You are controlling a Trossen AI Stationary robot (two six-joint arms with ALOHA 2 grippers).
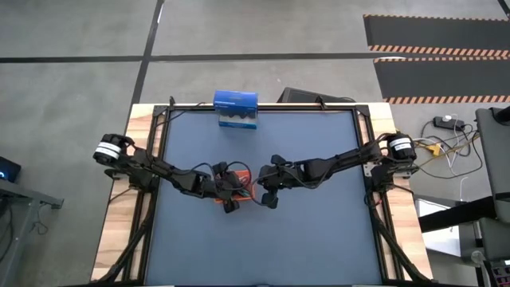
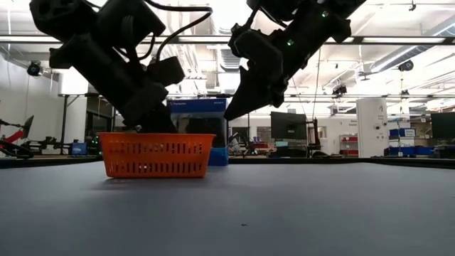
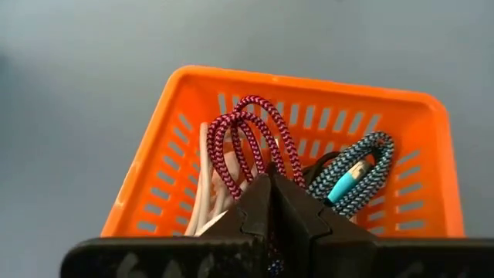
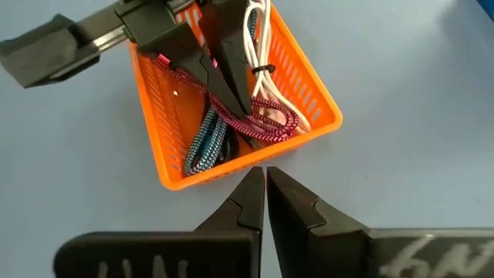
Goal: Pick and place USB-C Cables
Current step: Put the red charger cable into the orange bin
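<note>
The left gripper (image 4: pixel 231 96) reached down into the orange tray (image 4: pixel 316 100) with its fingers clamped on the red cable (image 3: pixel 247 139), whose braided loop stood up just ahead of the closed fingertips. The teal-green cable (image 3: pixel 363 166) lay coiled in the tray beside the red one, toward the right gripper's side, with the white cable (image 4: pixel 258 38) along the opposite wall; a dark strand between them may have been the black cable, though that could not be told. The right gripper (image 4: pixel 265 181) hovered just outside the tray's right wall, fingers pressed together and holding nothing. The tray sat near the middle of the dark table (image 1: pixel 319 231). A blue box (image 1: pixel 236 102) stood at the far edge.
</note>
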